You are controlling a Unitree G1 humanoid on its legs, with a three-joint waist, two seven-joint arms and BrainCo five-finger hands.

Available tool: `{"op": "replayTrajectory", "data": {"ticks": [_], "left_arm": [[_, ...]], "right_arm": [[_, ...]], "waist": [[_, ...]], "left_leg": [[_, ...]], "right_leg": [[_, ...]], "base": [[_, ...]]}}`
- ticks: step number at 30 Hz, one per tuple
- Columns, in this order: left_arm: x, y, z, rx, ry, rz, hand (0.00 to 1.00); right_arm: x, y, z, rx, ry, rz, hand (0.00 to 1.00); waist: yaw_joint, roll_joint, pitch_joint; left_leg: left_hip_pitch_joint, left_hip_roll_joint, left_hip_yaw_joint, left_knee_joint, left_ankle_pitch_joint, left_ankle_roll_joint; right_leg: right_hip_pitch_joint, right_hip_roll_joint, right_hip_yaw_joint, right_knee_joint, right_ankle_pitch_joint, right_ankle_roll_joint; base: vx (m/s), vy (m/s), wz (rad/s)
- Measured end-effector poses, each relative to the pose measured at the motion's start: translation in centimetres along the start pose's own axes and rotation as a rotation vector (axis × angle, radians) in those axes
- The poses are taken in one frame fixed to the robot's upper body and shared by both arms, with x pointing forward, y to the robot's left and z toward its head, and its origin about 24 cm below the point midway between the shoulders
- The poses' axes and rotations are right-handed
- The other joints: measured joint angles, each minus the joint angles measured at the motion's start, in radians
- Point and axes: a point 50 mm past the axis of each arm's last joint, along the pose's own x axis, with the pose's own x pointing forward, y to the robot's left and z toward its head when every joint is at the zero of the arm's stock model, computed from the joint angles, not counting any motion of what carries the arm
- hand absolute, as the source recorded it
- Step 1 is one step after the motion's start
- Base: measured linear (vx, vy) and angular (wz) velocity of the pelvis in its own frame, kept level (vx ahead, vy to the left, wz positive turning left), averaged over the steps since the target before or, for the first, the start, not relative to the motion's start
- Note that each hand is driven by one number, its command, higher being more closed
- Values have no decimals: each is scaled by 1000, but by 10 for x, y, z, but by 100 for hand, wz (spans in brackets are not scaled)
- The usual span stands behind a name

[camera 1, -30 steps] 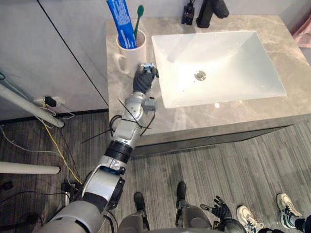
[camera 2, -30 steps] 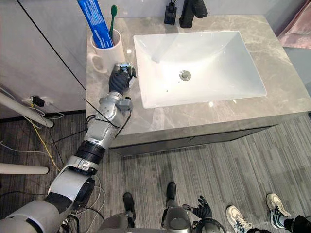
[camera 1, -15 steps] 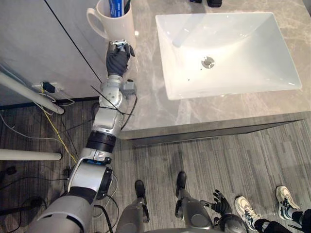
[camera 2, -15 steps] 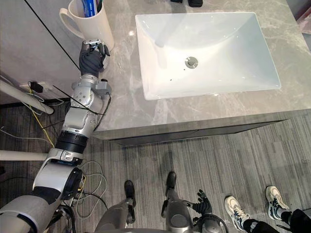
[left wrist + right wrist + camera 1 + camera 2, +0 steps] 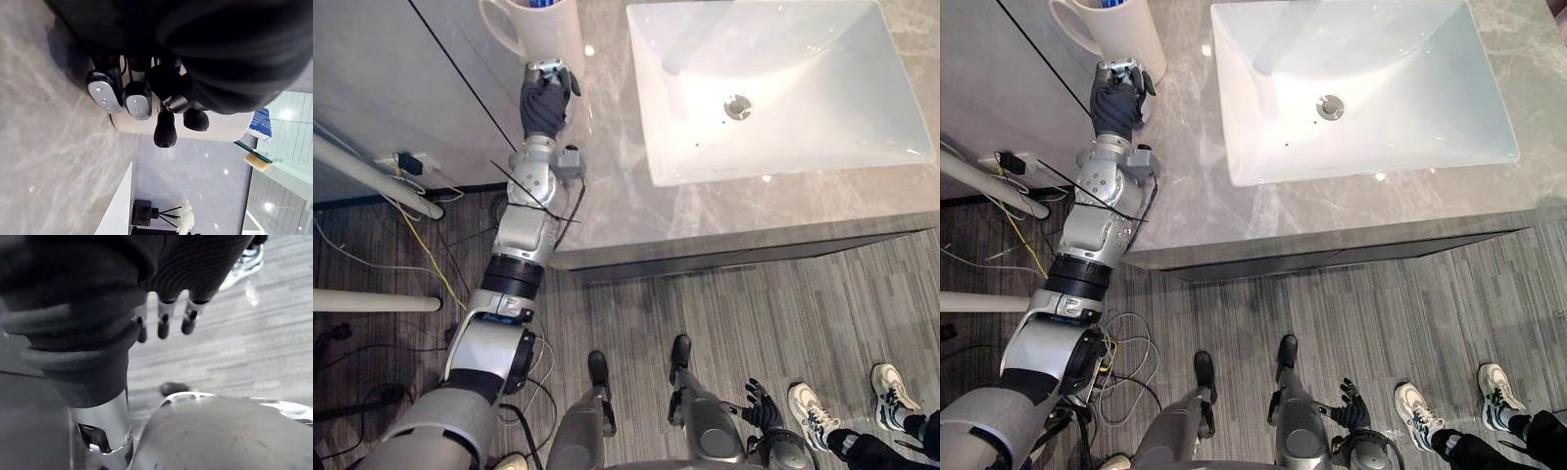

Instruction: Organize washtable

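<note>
- Far left: cream mug (image 5: 548,29) stands at the back left of the grey washtable (image 5: 607,186), close to its left edge, handle pointing out toward the wall panel. In the left wrist view it holds 1 blue toothpaste tube (image 5: 259,125) and 1 green-handled toothbrush (image 5: 254,157), both sticking up past the rim.
- Risk: the tall contents likely make the mug top-heavy. A further nudge toward the left edge, or a knock high on its side, could tip it or send it off the washtable.
- Risk: curled knuckles give poor control. If the hand advances from here, the mug could skid or turn rather than move cleanly.
- Left hand (image 5: 546,98): just in front of the mug's base, low over the stone. Fingers (image 5: 102,93) are curled in tight and enclose nothing. The dark tips sit right against the mug's wall, possibly touching, but contact is hard to confirm from this angle.
- Centre to right: white sink (image 5: 783,108), with nothing loose seen in the basin.
- Lower right: right hand (image 5: 756,403) hangs by the floor, well apart from the washtable, fingers loose and straight, carrying nothing.
- Far right: a person's shoes (image 5: 813,429) on the floor.
</note>
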Motion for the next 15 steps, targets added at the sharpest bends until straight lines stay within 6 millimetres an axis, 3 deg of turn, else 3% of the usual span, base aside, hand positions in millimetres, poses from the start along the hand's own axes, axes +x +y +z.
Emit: {"op": "replayTrajectory", "data": {"ticks": [7,11,15], "left_arm": [[30,15,34,69,-71,80,100],[36,18,47,61,-107,104,100],[37,20,48,60,-108,120,100]], "right_arm": [[0,2,7,2,-41,-5,0],[0,2,8,3,-47,-4,0],[0,2,8,3,-47,-4,0]], "waist": [[-3,-10,55],[-2,-14,61],[-1,-14,61]], "left_leg": [[-17,1,5,12,2,3],[-34,1,8,16,3,4],[-34,1,7,17,3,4]], "right_leg": [[-15,2,8,0,12,-8],[-32,1,13,-2,17,-9],[-32,2,14,-3,18,-9]], "base": [[-11,2,-3],[-7,4,-2],[0,0,0]]}}
